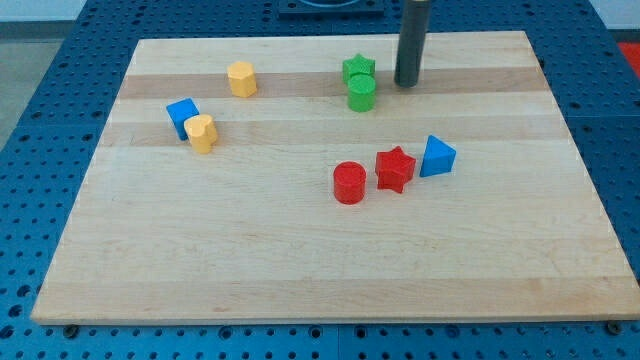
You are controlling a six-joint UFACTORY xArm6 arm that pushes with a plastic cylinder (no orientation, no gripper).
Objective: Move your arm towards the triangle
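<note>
My tip [406, 83] sits on the wooden board [300, 270] near the view's top, right of centre; it's a bare rod, no jaws, so nothing is grasped and it touches no block. Just to its left, apart from it, is the green star [358, 68], with the green cylinder [361, 93] touching it right below. The target, the blue triangle [437, 156], lies well below my tip and slightly to the view's right. Just beside its left is the red star [395, 169], then the red cylinder [349, 183] further left. Far over on the view's left: the yellow hexagon [241, 78] near the top, and the blue cube [182, 116] touching a yellow block [202, 132], shape unclear.
</note>
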